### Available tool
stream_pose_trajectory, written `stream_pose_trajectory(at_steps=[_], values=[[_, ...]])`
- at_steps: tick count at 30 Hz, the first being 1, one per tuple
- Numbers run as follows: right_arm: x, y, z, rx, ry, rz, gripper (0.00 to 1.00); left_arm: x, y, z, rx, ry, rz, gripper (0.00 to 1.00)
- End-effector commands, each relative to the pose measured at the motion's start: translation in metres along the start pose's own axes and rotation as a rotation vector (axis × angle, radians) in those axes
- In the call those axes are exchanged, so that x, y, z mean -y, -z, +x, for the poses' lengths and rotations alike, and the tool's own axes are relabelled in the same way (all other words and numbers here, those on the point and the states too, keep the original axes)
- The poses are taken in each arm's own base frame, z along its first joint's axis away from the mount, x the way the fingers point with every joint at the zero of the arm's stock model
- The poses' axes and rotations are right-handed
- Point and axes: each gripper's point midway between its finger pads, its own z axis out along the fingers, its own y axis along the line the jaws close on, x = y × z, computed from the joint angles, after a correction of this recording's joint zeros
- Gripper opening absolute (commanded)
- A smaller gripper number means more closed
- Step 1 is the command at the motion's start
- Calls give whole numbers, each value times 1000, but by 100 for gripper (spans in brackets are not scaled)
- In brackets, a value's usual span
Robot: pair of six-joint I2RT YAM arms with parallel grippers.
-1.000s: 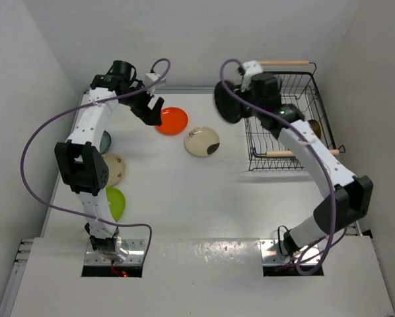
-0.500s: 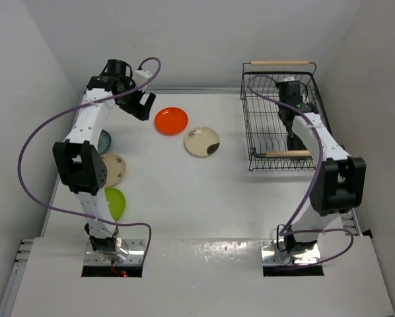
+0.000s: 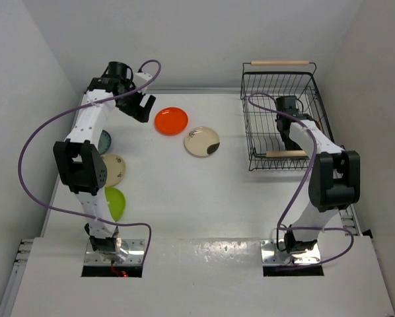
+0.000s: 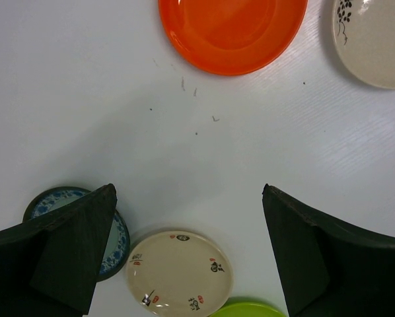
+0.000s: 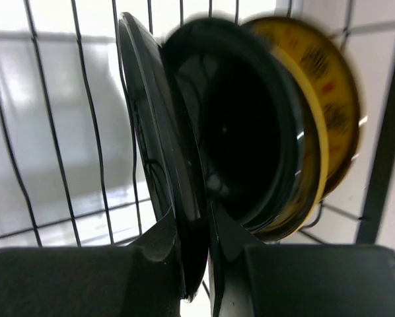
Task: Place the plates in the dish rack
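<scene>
My right gripper (image 5: 207, 218) is shut on the lower rim of a glossy black plate (image 5: 154, 125). The plate stands on edge inside the dish rack (image 3: 245, 125), a black wire basket with wooden handles. Close behind it stand a second black plate (image 5: 250, 132) and a brown-gold plate (image 5: 333, 86). From above, the right gripper (image 3: 291, 135) reaches down into the rack's near half. My left gripper (image 3: 139, 105) hangs open and empty above the table, left of the orange plate (image 3: 171, 121). A cream plate with a dark patch (image 3: 202, 141) lies beside the orange one.
Along the left edge of the table lie a teal patterned plate (image 4: 120, 241), a beige plate (image 4: 179, 274) and a lime green plate (image 3: 115, 203). The left arm passes over them. The rack stands at the back right against the wall. White walls close in on three sides.
My right arm has carried the black plate from left of the rack down into it, beside the other standing plates. My left gripper has drawn back a little from the orange plate.
</scene>
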Motion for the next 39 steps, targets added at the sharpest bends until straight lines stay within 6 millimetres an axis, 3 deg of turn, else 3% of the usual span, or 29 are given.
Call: stream_pose_trajectory(at_steps=[1, 8, 9, 10, 12, 16, 22, 35, 39], values=[[6, 2, -1, 31, -80, 15, 0, -4, 0, -2, 11, 3, -15, 97], [1, -4, 5, 5, -80, -6, 1, -3, 0, -3, 15, 2, -7, 97], [1, -6, 6, -3, -115, -3, 6, -2, -5, 2, -1, 7, 1, 97], [4, -4, 5, -19, -111, -4, 18, -2, -5, 2, -1, 7, 1, 97], [3, -5, 8, -45, -102, -4, 28, 1, -7, 4, -4, 9, 16, 97], [14, 5, -13, 18, -116, 1, 50, 9, -15, 11, -15, 8, 62, 97], [35, 17, -31, 66, -112, 55, 51, 13, -28, 17, -35, 17, 95, 97], [49, 28, -23, 40, -92, 86, 51, 16, -40, 23, -51, 17, 127, 97], [54, 42, -41, 95, -110, 66, 62, 19, -60, 28, -74, 38, 163, 97]])
